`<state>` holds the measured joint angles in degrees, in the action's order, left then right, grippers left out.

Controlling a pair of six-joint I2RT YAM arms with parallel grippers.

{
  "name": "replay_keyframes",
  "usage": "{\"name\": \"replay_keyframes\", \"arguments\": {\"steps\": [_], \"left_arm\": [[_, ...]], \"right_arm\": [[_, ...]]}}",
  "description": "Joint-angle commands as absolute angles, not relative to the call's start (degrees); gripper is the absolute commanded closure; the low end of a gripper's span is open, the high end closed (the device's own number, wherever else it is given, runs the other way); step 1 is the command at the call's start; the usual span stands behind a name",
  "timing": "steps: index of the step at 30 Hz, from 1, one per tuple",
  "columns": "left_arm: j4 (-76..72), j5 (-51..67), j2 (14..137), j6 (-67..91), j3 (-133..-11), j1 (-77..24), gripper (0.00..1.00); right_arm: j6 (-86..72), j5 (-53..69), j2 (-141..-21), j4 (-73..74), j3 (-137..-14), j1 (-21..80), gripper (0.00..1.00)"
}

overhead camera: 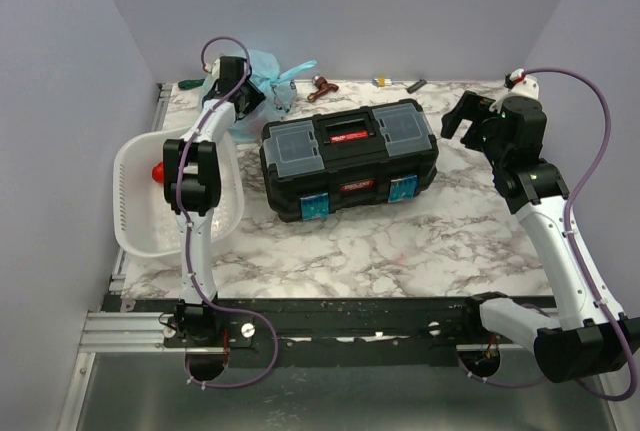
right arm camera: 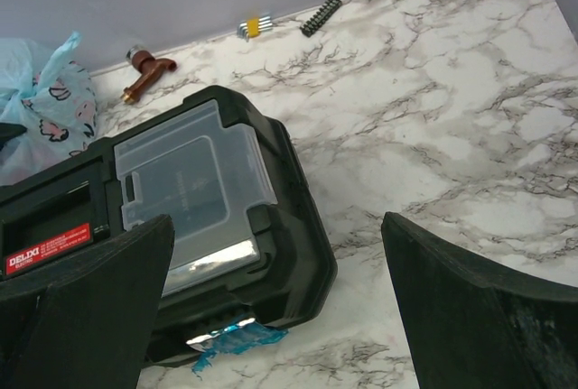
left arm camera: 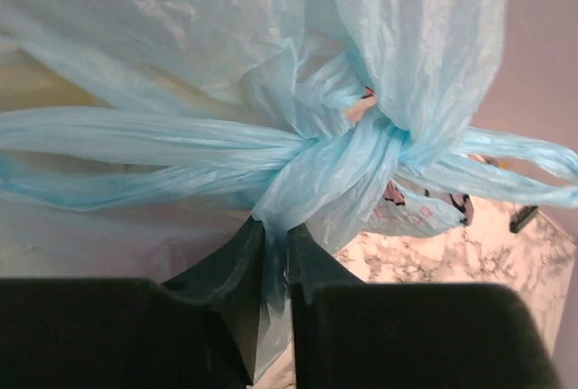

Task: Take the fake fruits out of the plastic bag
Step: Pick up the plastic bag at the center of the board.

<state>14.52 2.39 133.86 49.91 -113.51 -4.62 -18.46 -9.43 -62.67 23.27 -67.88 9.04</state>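
Observation:
The plastic bag [overhead camera: 270, 73] is light blue with a cartoon print and lies at the back left of the table, its handles tied in a knot [left arm camera: 348, 141]. My left gripper [overhead camera: 236, 83] reaches into it from the near side. In the left wrist view the left gripper [left arm camera: 275, 237] is shut on a fold of the blue plastic just below the knot. The fake fruits are hidden inside the bag; only a pale yellow tint [left arm camera: 36, 82] shows through the film. My right gripper [overhead camera: 463, 117] hangs open, right of the toolbox, with nothing between its fingers [right arm camera: 99, 290]. The bag [right arm camera: 45, 100] also shows in the right wrist view.
A black toolbox [overhead camera: 348, 156] sits mid-table. A white slotted basket [overhead camera: 135, 226] at the left holds a small red thing [overhead camera: 157, 171]. By the back wall lie a brown tap-like piece [overhead camera: 320, 87], yellow hex keys [right arm camera: 255, 25] and a black bit strip [right arm camera: 321, 16].

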Motion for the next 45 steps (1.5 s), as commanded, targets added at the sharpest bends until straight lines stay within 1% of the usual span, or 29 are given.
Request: {"name": "replay_keyframes", "arguments": {"steps": [1,3,7,10,15,18,22,28,34,40,45], "left_arm": [[6.8,9.4,129.2,48.1,-113.5,-4.5,0.93],[5.6,10.4,126.5,47.7,-111.4,-4.3,1.0],[1.3,16.0,122.1,48.0,-107.8,-3.1,1.0],[2.2,20.6,120.4,48.1,-109.6,-2.8,1.0],[3.2,24.3,117.0,50.3,-113.4,-2.7,1.0],[4.9,26.8,115.7,51.3,-117.8,-2.7,1.0],[8.0,28.5,112.7,52.0,-122.5,-2.9,1.0],[10.4,29.9,107.1,52.0,-123.3,-3.6,1.0],[14.0,34.1,102.3,52.6,-127.8,-6.4,1.0],[15.2,38.7,95.1,52.9,-127.1,-12.0,1.0],[16.8,41.8,89.0,52.9,-124.0,-16.5,1.0]], "right_arm": [[-18.5,-8.4,-62.7,23.1,-69.5,9.0,0.0],[-18.7,-8.1,-62.7,23.1,-69.2,9.0,0.0],[-19.0,-7.4,-62.3,23.3,-68.5,9.1,0.0],[-19.4,-7.1,-61.7,23.3,-68.1,9.0,0.0],[-20.3,-6.0,-61.5,24.1,-67.9,9.0,0.0],[-20.9,-5.2,-61.6,24.9,-68.1,9.0,0.0],[-21.2,-4.7,-61.1,25.8,-68.2,9.0,0.0],[-21.8,-4.7,-59.6,26.6,-67.7,9.0,0.0],[-22.5,-3.6,-58.7,26.8,-67.7,9.1,0.0],[-22.3,-2.8,-58.7,27.6,-68.4,9.1,0.0],[-22.2,-1.6,-57.8,28.8,-68.5,9.1,0.0]]}}
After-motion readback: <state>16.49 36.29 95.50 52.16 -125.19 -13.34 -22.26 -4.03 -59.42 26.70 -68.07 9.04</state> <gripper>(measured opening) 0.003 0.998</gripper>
